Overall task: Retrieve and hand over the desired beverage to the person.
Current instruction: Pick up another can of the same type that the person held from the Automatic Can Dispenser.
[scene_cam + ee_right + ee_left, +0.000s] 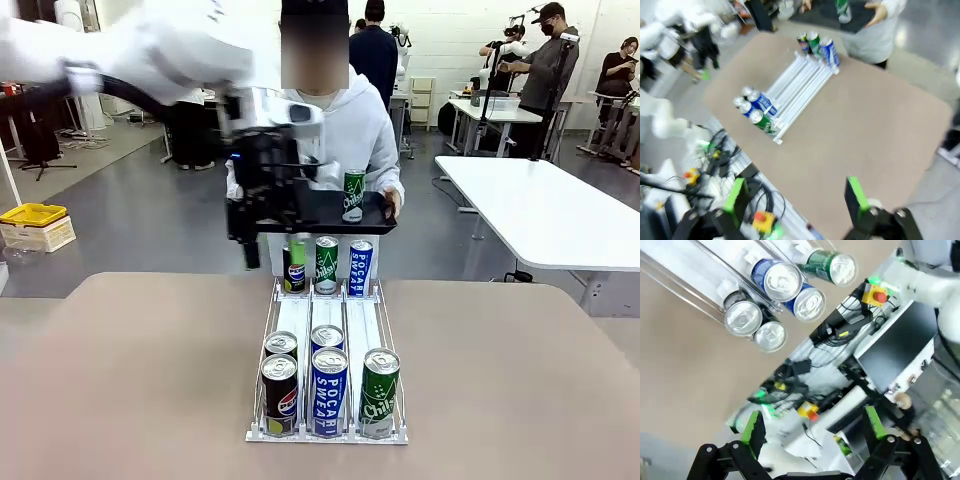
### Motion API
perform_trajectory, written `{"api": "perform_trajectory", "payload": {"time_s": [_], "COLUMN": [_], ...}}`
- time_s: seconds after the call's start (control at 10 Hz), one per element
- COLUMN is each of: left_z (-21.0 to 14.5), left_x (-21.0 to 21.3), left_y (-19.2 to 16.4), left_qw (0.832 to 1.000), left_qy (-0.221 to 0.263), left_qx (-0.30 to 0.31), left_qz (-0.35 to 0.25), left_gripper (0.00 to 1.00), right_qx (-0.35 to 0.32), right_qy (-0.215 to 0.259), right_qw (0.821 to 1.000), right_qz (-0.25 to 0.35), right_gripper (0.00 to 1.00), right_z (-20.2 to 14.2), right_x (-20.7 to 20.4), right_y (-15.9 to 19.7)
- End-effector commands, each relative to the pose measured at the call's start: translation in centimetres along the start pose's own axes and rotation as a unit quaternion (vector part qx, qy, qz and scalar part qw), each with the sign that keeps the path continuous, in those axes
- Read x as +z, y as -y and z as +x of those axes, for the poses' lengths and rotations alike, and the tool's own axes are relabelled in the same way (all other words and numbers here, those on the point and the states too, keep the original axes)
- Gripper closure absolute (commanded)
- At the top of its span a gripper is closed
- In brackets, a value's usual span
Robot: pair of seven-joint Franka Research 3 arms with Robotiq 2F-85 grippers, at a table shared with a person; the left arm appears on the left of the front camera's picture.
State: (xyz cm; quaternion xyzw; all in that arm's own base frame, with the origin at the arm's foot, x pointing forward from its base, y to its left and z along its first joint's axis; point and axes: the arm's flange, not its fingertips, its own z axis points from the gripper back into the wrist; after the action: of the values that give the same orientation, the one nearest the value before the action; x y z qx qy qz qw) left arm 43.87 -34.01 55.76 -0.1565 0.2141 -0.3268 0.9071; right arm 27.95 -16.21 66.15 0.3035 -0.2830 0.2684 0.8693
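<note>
Your left gripper hangs spread and empty just beside the tray held by the person, where the green can stands upright. The handover is not yet done, so move in over the tray and grasp the can. The right gripper, also spread and empty, overlooks the whole counter and rack, while the front view gives you the can labels.

At the 6 o'clock end of the white wire rack, the blue aluminium can reads "POCARI SWEAT", the green aluminium can at its 3 o'clock reads "Chils…", the second green can on the flat black tray reads "Chil…", and the far blue can at the 12 o'clock end reads "SWEAT".
</note>
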Motion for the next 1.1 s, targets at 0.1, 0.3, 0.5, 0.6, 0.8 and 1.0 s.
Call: {"api": "perform_trajectory", "payload": {"time_s": [0.1, 0.3, 0.5, 0.6, 0.8, 1.0], "left_z": [3.1, 3.1, 2.7, 2.6, 2.5, 1.7], "left_x": [4.0, 3.6, 2.7, 2.0, 0.7, 0.1], "left_y": [2.9, 3.3, 3.6, 4.0, 5.0, 6.0], "left_qw": [0.995, 0.986, 0.969, 0.96, 0.936, 0.926], "left_qy": [0.017, 0.098, 0.182, 0.209, 0.273, 0.305], "left_qx": [0.093, 0.127, 0.128, 0.128, 0.115, 0.089], "left_qz": [0.002, 0.055, 0.111, 0.138, 0.191, 0.206], "left_gripper": [0.0, 0.0, 0.0, 0.0, 0.0, 0.0], "right_qx": [0.008, 0.008, 0.008, 0.008, 0.008, 0.008], "right_qy": [0.005, 0.005, 0.005, 0.005, 0.005, 0.005], "right_qw": [1.0, 1.0, 1.0, 1.0, 1.0, 1.0], "right_qz": [0.01, 0.01, 0.01, 0.01, 0.01, 0.01], "right_gripper": [0.0, 0.0, 0.0, 0.0, 0.0, 0.0], "right_z": [0.0, 0.0, 0.0, 0.0, 0.0, 0.0], "right_x": [-0.1, -0.1, -0.1, -0.1, -0.1, -0.1], "right_y": [0.2, 0.2, 0.2, 0.2, 0.2, 0.2]}}
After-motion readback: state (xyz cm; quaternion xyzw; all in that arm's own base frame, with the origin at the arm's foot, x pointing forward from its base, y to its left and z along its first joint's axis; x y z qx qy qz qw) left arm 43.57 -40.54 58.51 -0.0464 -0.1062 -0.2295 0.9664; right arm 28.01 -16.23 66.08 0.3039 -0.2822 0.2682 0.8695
